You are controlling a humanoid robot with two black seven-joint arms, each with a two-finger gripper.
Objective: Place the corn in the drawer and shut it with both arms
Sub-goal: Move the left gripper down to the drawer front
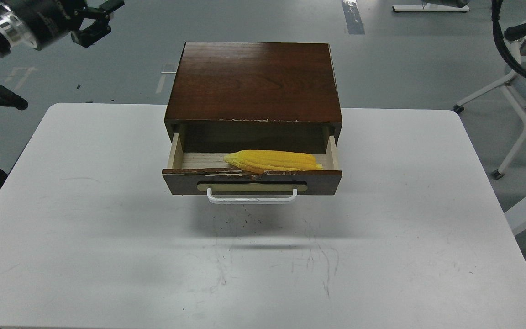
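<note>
The yellow corn (272, 161) lies lengthwise inside the open drawer (322, 182), close behind its chipped dark front. The drawer is pulled partway out of the dark brown cabinet (254, 82), and its white bar handle (251, 197) faces me. My left gripper (102, 20) is high at the top left, well away from the cabinet, with its fingers spread and nothing in them. My right gripper is out of view. Only a black cable (502, 43) and some black and silver parts of the right arm show at the top right.
The cabinet stands at the back middle of a white table (107, 228). White metal frame legs (516, 109) stand on the grey floor off the table's right side. A white base (429, 7) sits on the floor far behind.
</note>
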